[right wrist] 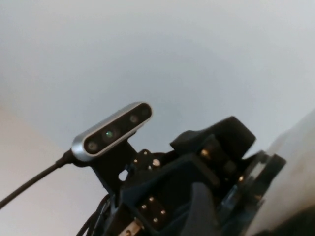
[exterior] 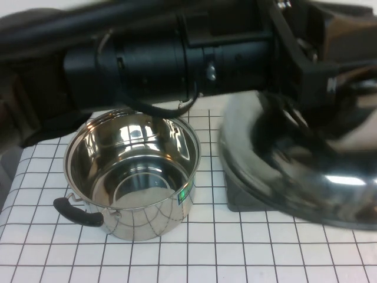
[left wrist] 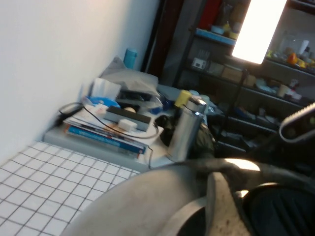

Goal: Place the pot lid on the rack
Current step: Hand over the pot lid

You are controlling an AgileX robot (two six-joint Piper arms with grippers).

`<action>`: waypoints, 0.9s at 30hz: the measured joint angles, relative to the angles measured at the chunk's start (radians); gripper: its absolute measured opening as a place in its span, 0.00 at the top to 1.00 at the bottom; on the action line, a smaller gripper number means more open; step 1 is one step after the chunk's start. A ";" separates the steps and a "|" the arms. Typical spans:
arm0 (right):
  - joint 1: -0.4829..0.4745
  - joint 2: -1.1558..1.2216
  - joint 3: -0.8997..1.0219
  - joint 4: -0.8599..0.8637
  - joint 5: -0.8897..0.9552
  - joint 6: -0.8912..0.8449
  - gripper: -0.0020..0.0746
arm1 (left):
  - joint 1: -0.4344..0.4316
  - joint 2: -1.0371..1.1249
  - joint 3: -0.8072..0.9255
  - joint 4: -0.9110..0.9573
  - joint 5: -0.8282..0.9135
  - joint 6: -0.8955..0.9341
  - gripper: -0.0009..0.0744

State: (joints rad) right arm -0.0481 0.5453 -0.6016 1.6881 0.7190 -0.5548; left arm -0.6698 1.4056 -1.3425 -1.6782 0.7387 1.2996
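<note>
The pot lid [exterior: 306, 171] hangs tilted over the tabletop's [exterior: 247, 247] right edge, hiding most of the rack [exterior: 241, 197]. The left end effector [exterior: 312, 65] is above it; its grip is unclear. The right end effector is unseen. The pot [exterior: 132, 171] stands left.

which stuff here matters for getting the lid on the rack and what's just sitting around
Part of the job:
- pot lid, held up at the right
- rack, mostly hidden under the lid

Just lying about:
- steel pot
- books
- metal bottle
</note>
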 joint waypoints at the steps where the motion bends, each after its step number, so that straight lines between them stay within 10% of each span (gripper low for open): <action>1: 0.000 0.000 -0.001 0.000 0.000 -0.012 0.31 | 0.000 0.010 0.000 0.000 0.021 0.000 0.56; 9: 0.000 0.000 -0.013 0.026 0.028 -0.114 0.80 | 0.000 0.063 -0.002 0.022 0.076 0.035 0.56; 20: 0.000 0.000 -0.011 -0.019 0.048 -0.350 0.83 | 0.000 0.051 -0.004 0.216 0.106 -0.025 0.35; 27: 0.000 0.005 -0.011 -0.019 0.032 -0.421 0.83 | 0.002 -0.023 -0.004 0.565 0.077 -0.129 0.53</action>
State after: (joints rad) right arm -0.0481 0.5507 -0.6126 1.6695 0.7510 -0.9762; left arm -0.6680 1.3825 -1.3465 -1.1137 0.8158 1.1710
